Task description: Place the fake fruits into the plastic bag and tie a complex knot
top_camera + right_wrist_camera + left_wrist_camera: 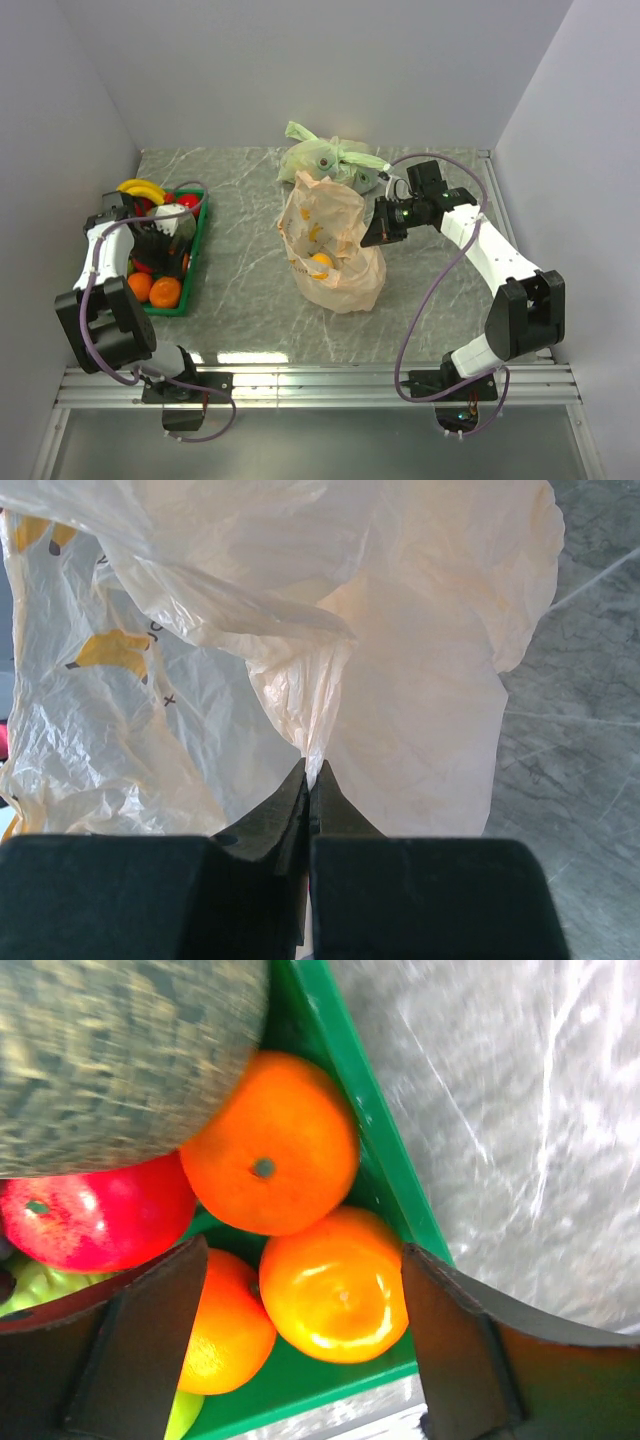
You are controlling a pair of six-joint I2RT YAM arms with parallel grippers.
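Observation:
The peach-orange plastic bag [330, 250] with banana prints stands mid-table, an orange [321, 261] showing through it. My right gripper [378, 236] is shut on the bag's right edge [312, 742] and holds it up. My left gripper [305, 1300] is open over the green tray [196, 250], its jaws on either side of a glossy orange [335, 1285]. More oranges [270, 1145], a red apple [95, 1210] and a banana [140, 187] lie in the tray. No knot shows on this bag.
A large dark green melon-like ball [120, 1050] sits in the tray close to my left gripper. A knotted pale green bag [325, 158] lies behind the peach bag near the back wall. Grey walls stand left, back and right.

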